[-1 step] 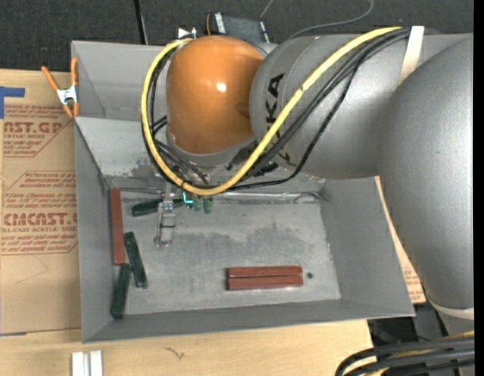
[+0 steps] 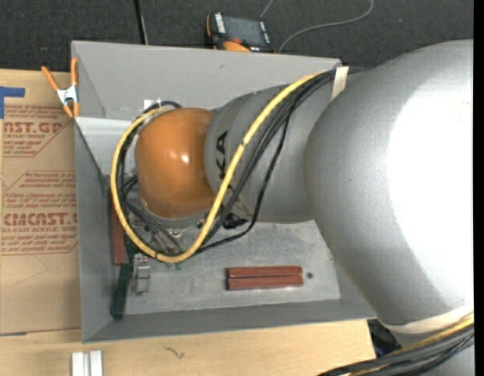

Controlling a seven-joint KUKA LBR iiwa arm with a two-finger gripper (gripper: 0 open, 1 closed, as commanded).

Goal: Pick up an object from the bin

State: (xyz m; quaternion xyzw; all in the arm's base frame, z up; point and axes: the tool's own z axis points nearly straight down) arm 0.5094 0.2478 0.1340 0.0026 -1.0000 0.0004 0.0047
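My gripper sits low in the bin's left part, and just its dark body peeks out under the orange dome. Directly below it, by the left wall, lies a small grey-white piece. A dark green stick leans in the front left corner. A thin brown strip stands along the left wall beside the gripper. A red-brown rectangular bar lies flat on the floor near the front wall, well to the right of the gripper.
The arm with its orange dome and looped yellow and black cables covers the middle and right of the bin. Bare grey floor shows between the small grey-white piece and the red-brown bar.
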